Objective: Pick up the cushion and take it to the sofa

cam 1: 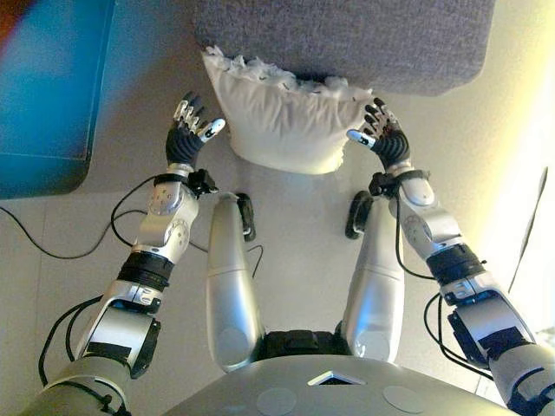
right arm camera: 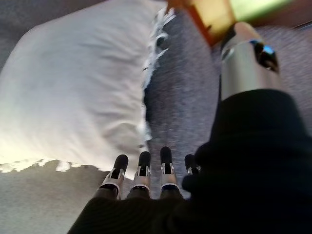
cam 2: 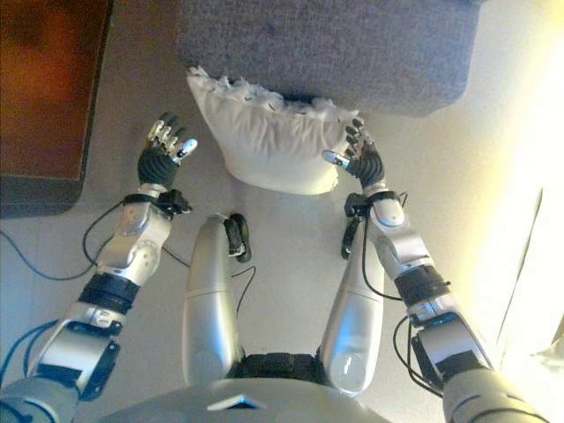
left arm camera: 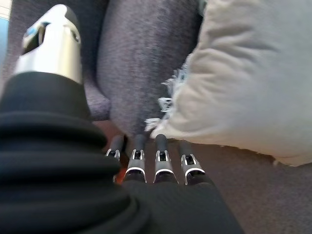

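Presently, the white fringed cushion lay on the floor, its far edge leaning against the front of the grey sofa. It had not been lifted onto the seat. The left robot hand stood just beside the cushion's left edge, fingers straight and relaxed, grasping nothing; a gap separated it from the fabric. The right robot hand stood at the cushion's right edge, fingers likewise extended and released; contact with the cushion could not be confirmed from either wrist view. Both palms faced inward across the cushion. A dark cabinet stood well apart to the left.

Assessment: the cushion was bracketed but unsecured. The principal risk was an uneven squeeze: should one robot hand meet the soft filling ahead of the other, the cushion would likely slide sideways along the sofa front or fold. Pressure placed low on its yielding body might let it sag and slip free during lifting. The fringe could also snag fingertips.
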`<state>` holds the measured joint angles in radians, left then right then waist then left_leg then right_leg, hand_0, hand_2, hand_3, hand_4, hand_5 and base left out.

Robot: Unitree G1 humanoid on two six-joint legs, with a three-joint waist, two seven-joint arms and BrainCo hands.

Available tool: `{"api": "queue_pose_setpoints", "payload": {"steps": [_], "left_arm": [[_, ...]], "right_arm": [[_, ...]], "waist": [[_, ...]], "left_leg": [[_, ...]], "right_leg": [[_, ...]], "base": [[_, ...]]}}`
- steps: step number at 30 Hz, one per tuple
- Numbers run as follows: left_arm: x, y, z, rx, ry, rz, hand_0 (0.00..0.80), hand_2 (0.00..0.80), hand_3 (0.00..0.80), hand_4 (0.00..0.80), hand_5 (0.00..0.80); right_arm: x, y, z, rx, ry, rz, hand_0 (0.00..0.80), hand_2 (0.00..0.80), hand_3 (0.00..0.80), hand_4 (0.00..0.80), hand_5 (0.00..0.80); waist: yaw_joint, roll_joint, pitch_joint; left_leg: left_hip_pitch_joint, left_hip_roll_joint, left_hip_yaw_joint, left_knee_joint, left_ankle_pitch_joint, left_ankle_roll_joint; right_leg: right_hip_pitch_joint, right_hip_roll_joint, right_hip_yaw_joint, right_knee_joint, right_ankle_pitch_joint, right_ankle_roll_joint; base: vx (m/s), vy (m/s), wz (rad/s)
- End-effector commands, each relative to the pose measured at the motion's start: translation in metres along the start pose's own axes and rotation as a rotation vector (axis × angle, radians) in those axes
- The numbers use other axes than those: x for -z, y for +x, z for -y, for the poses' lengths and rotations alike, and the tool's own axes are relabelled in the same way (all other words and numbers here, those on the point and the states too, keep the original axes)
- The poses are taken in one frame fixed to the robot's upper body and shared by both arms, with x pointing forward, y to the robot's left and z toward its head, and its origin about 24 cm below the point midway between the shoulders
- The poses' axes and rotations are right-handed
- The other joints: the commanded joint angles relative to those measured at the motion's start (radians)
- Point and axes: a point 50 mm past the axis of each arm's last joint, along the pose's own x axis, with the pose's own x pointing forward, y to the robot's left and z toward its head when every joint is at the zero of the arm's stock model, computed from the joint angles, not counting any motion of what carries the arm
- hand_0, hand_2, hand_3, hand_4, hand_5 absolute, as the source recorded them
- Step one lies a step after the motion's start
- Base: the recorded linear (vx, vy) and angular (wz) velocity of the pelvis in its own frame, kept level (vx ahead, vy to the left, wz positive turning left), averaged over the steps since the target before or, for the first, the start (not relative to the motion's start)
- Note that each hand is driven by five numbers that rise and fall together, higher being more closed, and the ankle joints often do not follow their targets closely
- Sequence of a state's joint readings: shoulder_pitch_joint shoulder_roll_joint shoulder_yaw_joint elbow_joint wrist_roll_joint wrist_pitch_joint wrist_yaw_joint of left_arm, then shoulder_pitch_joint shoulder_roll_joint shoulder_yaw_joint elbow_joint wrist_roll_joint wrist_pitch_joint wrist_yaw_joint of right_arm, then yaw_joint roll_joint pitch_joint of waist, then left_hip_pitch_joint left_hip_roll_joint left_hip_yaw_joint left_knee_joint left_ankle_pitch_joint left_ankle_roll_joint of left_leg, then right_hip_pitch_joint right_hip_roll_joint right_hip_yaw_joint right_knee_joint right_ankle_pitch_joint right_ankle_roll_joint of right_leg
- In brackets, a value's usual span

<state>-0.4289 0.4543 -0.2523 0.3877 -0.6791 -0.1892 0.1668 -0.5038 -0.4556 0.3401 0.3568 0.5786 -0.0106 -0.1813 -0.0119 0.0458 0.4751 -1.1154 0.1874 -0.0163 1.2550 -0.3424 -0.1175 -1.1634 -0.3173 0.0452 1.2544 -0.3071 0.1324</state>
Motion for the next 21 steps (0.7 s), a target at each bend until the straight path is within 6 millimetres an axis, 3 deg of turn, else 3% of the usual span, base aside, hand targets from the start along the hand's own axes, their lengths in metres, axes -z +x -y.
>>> {"api": "queue_pose_setpoints", "payload": {"steps": [1, 13, 21], "left_arm": [[-0.013, 0.015, -0.008, -0.043, 0.019, 0.036, 0.000, 0.000, 0.000, 0.000, 0.000], [-0.039, 0.050, -0.047, -0.272, -0.001, -0.059, 0.000, 0.000, 0.000, 0.000, 0.000], [-0.046, 0.048, -0.066, -0.366, -0.059, -0.036, 0.000, 0.000, 0.000, 0.000, 0.000]], "right_arm": [[-0.009, 0.008, -0.003, -0.045, -0.063, -0.009, 0.000, 0.000, 0.000, 0.000, 0.000], [-0.050, 0.041, 0.004, 0.039, -0.123, -0.020, 0.000, 0.000, 0.000, 0.000, 0.000], [-0.042, 0.028, 0.025, 0.131, -0.149, -0.033, 0.000, 0.000, 0.000, 0.000, 0.000]], "waist": [[-0.008, 0.030, -0.036], [-0.050, 0.059, -0.040], [-0.079, 0.050, -0.025]], "left_leg": [[-0.077, 0.010, 0.013, 0.000, 0.031, 0.022], [-0.142, 0.036, 0.048, 0.107, 0.026, 0.020], [-0.135, 0.052, 0.060, 0.099, 0.018, 0.017]], "right_leg": [[-0.027, -0.012, 0.033, 0.077, -0.018, -0.036], [-0.112, 0.006, 0.088, 0.193, -0.052, -0.075], [-0.109, 0.011, 0.090, 0.177, -0.054, -0.080]], "base": [[0.048, 0.105, -0.02], [0.068, 0.123, -0.04], [0.023, 0.066, -0.03]]}}
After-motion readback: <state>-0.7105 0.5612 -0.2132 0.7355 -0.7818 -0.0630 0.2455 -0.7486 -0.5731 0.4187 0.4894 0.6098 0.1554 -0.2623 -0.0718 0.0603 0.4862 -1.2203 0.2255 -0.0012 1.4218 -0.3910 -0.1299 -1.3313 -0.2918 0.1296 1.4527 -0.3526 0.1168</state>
